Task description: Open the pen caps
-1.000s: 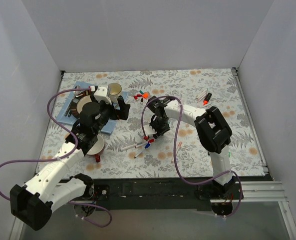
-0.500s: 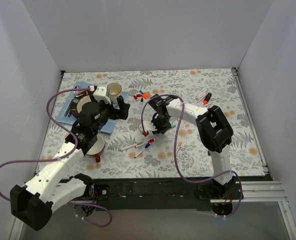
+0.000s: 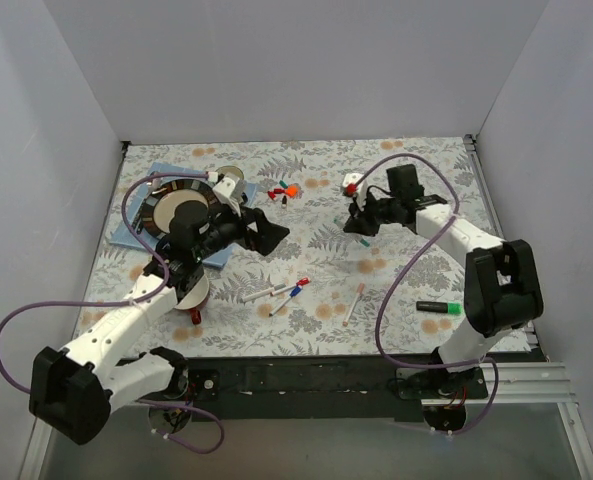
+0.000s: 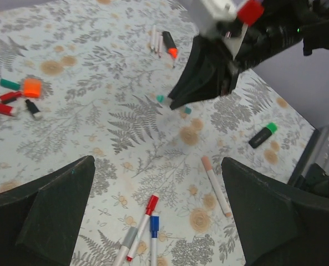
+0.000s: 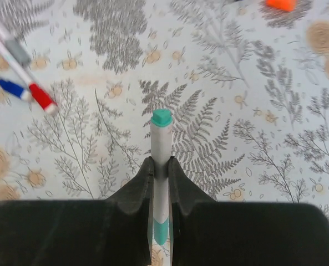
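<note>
My right gripper (image 5: 161, 166) is shut on a thin white pen (image 5: 161, 144) and holds it above the table. The pen's teal cap (image 5: 161, 117) sticks out past the fingertips. From above, this gripper (image 3: 359, 224) is at centre right. My left gripper (image 4: 158, 210) is wide open and empty, and hovers over two white pens with a red cap (image 4: 151, 204) and a blue cap (image 4: 153, 223). From above, it (image 3: 268, 232) is left of the right gripper. Several loose caps (image 3: 281, 190), among them an orange cap (image 4: 31, 87), lie at the back.
A peach-tipped pen (image 3: 354, 303) and a black marker with a green cap (image 3: 439, 308) lie near the front right. An orange-capped marker (image 4: 170, 44) lies far back. A blue mat (image 3: 126, 225) with a dark round disc (image 3: 171, 208) and a cup (image 3: 228, 180) is at the left.
My right gripper has lifted the teal-capped pen off the pen cluster and swung up and to the right. My left gripper has moved right toward it. The green-capped marker now shows.
</note>
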